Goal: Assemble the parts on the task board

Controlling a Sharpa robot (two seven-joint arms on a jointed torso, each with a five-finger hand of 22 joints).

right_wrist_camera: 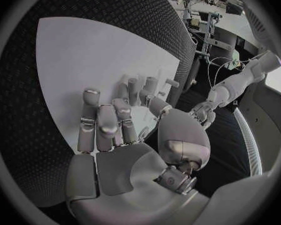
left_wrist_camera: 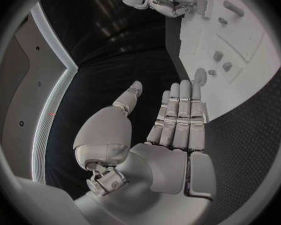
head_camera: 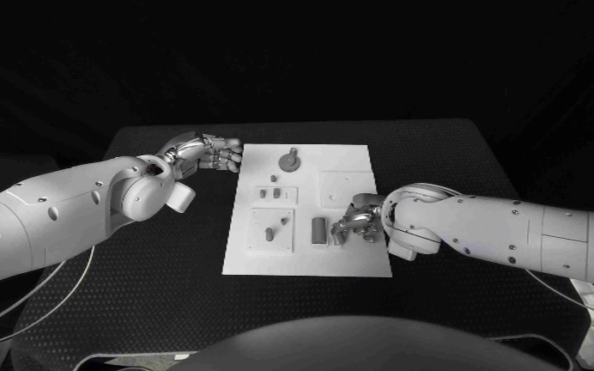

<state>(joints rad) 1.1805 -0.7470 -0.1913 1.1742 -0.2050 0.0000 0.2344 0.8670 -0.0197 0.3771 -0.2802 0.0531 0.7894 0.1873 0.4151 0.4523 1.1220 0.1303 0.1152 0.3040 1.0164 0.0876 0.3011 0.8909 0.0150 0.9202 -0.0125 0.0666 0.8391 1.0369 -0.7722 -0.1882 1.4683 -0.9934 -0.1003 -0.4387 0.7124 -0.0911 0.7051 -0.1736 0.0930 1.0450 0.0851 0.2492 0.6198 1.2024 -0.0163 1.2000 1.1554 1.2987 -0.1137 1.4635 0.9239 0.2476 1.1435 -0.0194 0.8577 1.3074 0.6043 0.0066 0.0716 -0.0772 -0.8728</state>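
- Here, the task board (head_camera: 310,208) is lying flat in the middle of the black table (head_camera: 148,302), with small grey parts spread over it and the two hands flanking it.
- A round part with a peg (head_camera: 288,161) is sitting near the board's far edge; two small parts (head_camera: 271,192) are resting in a shallow panel just below it, and a short peg (head_camera: 270,234) is standing in the square panel nearer the robot.
- A dark upright block (head_camera: 318,230) is standing just beside the right hand, between it and that square panel.
- A square recess (head_camera: 343,187) on the right half of the board is appearing unfilled; judged from this, assembly is looking only partly advanced, with several parts still loose or unseated. Which parts are already seated for good is too small to tell.
- The right hand (head_camera: 359,221) is working over the near right portion of the board, fingers curled down onto it. In the right wrist view its fingers (right_wrist_camera: 106,127) are bending toward the white surface among small upright parts (right_wrist_camera: 154,84); whether they are actually pinching one cannot be told.
- The left hand (head_camera: 204,152) is hovering just off the board's far left corner, over the table. In the left wrist view its fingers (left_wrist_camera: 181,110) are extending straight and close together, thumb apart, with nothing held and nothing touched.
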